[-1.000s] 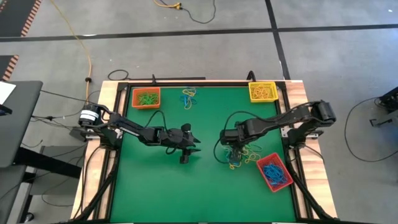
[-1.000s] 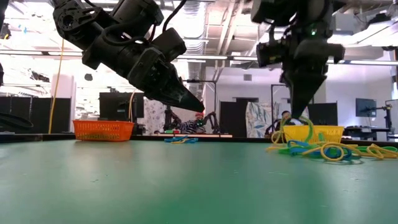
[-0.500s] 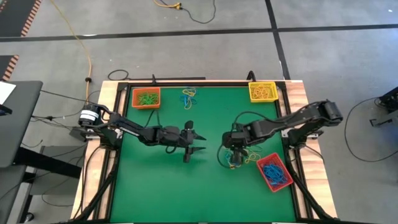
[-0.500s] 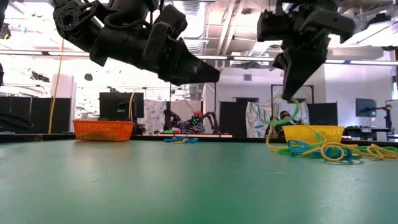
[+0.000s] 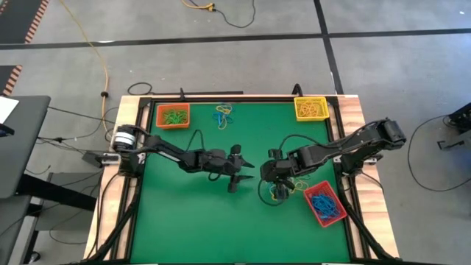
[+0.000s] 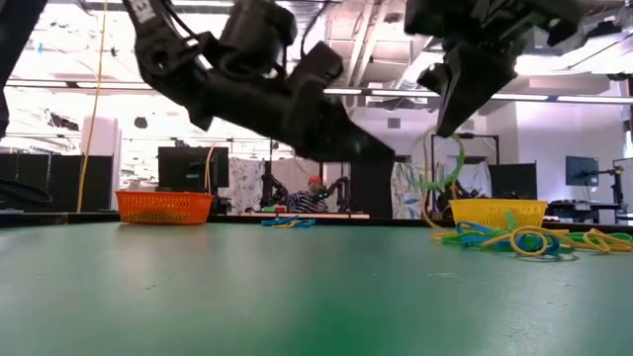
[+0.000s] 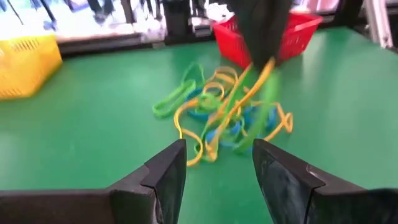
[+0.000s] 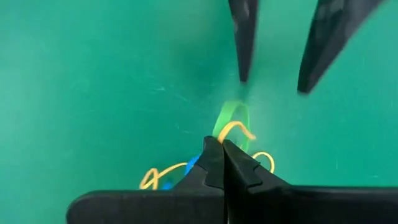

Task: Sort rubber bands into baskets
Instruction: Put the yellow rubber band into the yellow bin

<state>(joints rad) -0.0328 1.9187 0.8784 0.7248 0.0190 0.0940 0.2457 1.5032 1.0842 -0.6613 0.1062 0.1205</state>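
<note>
Jaws of the right gripper (image 8: 222, 155) are, as we see them, clenched on thin green and yellow rubber bands (image 6: 442, 170) lifted clear of the green counter (image 5: 191, 213). Just below lies the tangled pile of yellow, blue and green elastic loops (image 7: 224, 115), beside the shallow red plastic basket (image 5: 324, 205). We see the left gripper (image 5: 241, 175) hovering near, jaws released and empty, pointing at that pile. At the counter's far edge sit the orange basket (image 5: 173, 115) and the yellow basket (image 5: 310, 108), with a smaller bunch of bands (image 5: 224, 115) between them.
</note>
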